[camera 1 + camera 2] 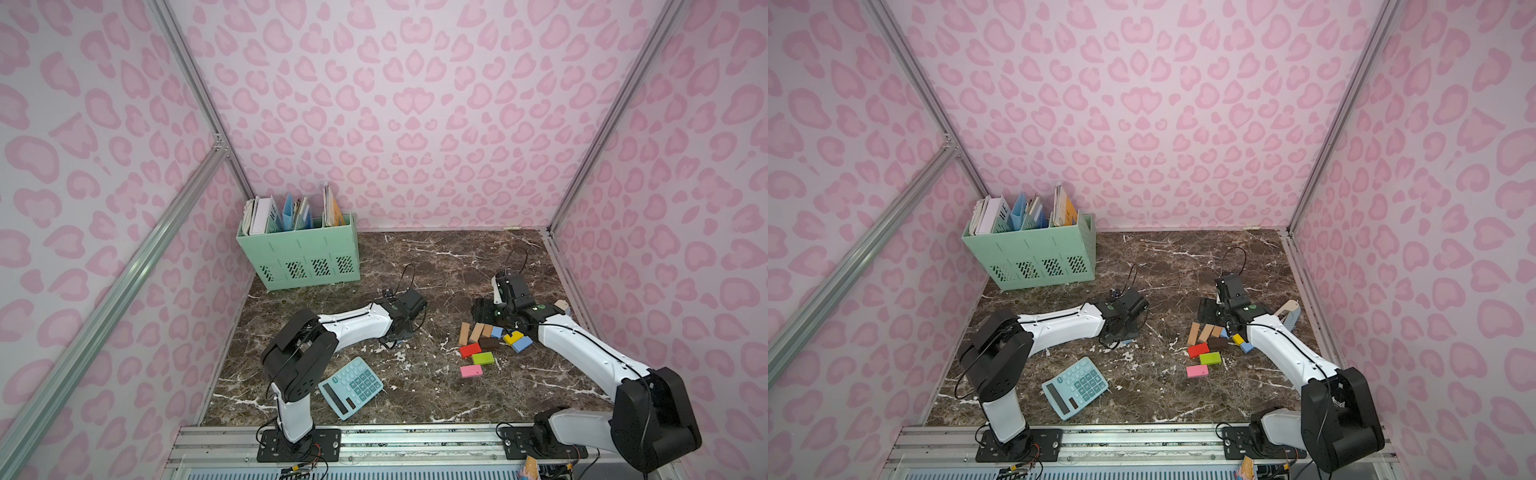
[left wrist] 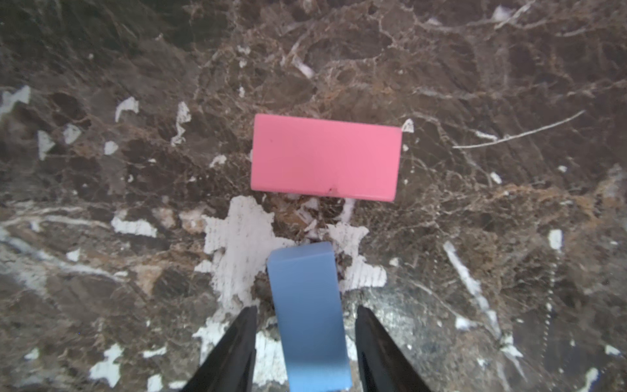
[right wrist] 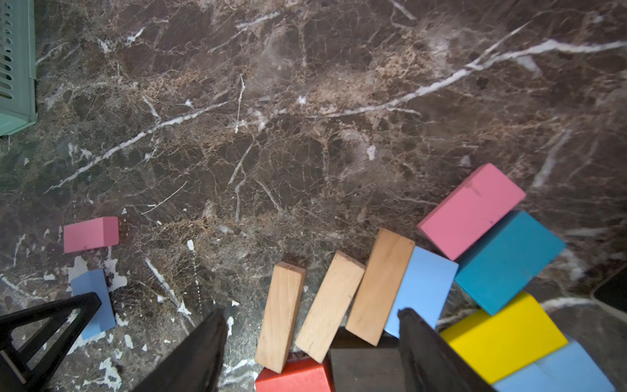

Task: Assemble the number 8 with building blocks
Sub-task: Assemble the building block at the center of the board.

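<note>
My left gripper (image 2: 307, 307) points down at the marble table, open, its fingers either side of a light-blue block (image 2: 302, 271) with a gap on each side. A pink block (image 2: 325, 157) lies flat just beyond it. My right gripper (image 3: 310, 311) hangs open over the pile of building blocks (image 1: 490, 343). Under it lie three bare wood blocks (image 3: 330, 305), a red one (image 3: 295, 376) and a dark brown one (image 3: 366, 366). Light-blue (image 3: 424, 288), pink (image 3: 471, 210), teal (image 3: 509, 261) and yellow (image 3: 502, 336) blocks lie beside them. Green (image 1: 483, 358) and pink (image 1: 471, 370) blocks lie nearer the front.
A light-blue calculator (image 1: 351, 386) lies front left by the left arm's base. A mint file organiser (image 1: 299, 257) with papers stands in the back left corner. A small wood-and-grey object (image 1: 1289, 311) rests by the right wall. Pink patterned walls close three sides.
</note>
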`<state>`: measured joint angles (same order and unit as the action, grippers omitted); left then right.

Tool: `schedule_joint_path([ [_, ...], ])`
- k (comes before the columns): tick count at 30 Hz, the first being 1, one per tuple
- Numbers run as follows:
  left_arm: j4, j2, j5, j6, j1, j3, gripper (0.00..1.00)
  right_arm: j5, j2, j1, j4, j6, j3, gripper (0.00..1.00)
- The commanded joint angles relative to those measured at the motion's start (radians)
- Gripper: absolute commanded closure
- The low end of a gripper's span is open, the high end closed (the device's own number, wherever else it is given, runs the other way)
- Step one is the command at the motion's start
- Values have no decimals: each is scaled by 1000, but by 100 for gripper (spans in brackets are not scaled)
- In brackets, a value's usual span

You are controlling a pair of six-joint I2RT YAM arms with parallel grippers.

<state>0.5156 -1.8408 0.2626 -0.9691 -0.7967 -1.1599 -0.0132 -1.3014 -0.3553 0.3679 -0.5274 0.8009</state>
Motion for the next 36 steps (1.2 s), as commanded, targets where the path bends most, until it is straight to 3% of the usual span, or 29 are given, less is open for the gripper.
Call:
schedule_joint_path([
  [1, 19, -21, -7, -2, 1, -15, 54, -20, 2, 9, -26, 16, -13, 19],
  [16, 30, -13, 16, 35, 19, 4, 79, -49, -5, 21, -45, 11, -46, 19],
  [36, 11, -4, -49, 169, 99, 15, 79, -59, 19, 20, -38, -12, -70, 19],
])
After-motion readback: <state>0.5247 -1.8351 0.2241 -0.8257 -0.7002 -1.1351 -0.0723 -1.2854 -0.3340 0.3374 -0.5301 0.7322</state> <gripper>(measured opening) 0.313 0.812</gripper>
